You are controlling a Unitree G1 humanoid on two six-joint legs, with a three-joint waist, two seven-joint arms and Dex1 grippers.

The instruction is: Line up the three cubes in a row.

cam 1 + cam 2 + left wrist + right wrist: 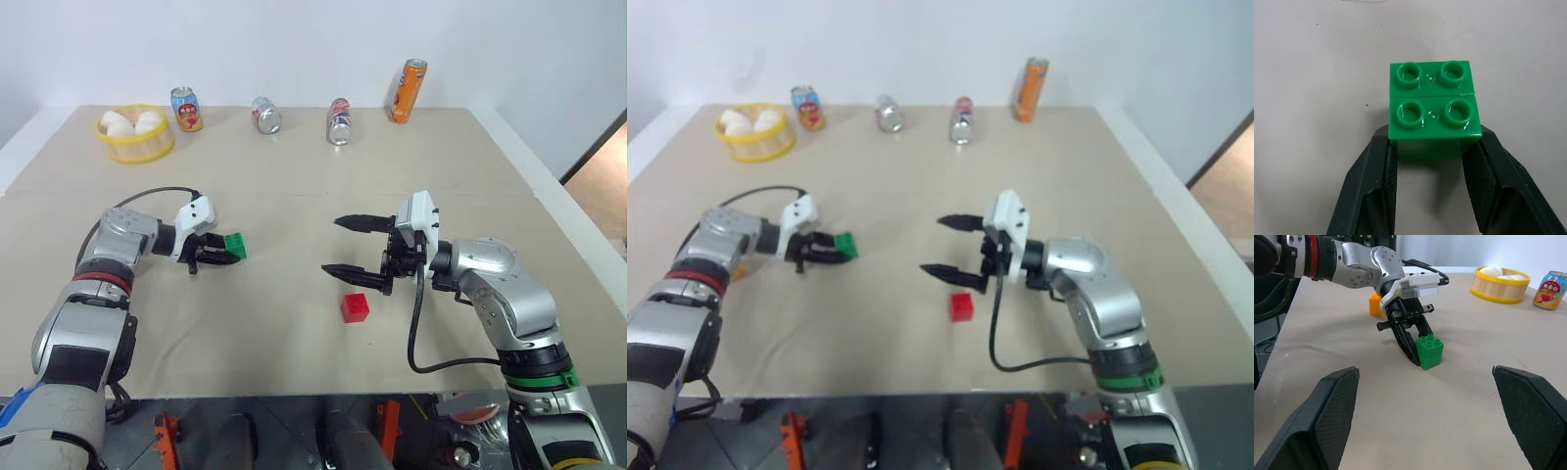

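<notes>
Left wrist view puts the green cube (1432, 107) squarely between the left gripper (1432, 169)'s two black fingers, which press against its near sides; studs face up, and the block looks to be sitting on the table (1312, 98) rather than lifted, though I cannot be sure of that. Right wrist view agrees: the fingers come down at a slant onto the green cube with the block's base on the surface. So the left gripper has clamped the green cube. Right gripper (355, 245) hangs above the table with its fingers spread wide and nothing between them, pointing toward the robot's left; the red cube (355, 307) sits on the table just below and near it, untouched. Orange-yellow cube (1375, 304) rests on the table behind the left arm, partly hidden by it, well out to the robot's left of the green one. As things lie, the three cubes are scattered: red near the middle front, green left of centre, orange-yellow further left still, with no shared line or even spacing yet. My reading is that the task is at an early stage, with one cube gripped and none placed in a row. Left to do: carry the green cube to a chosen line, then bring the red and orange-yellow ones alongside it. Cans (265, 115) and the yellow basket (135, 144) of eggs stand along the far edge, well apart from the work.
</notes>
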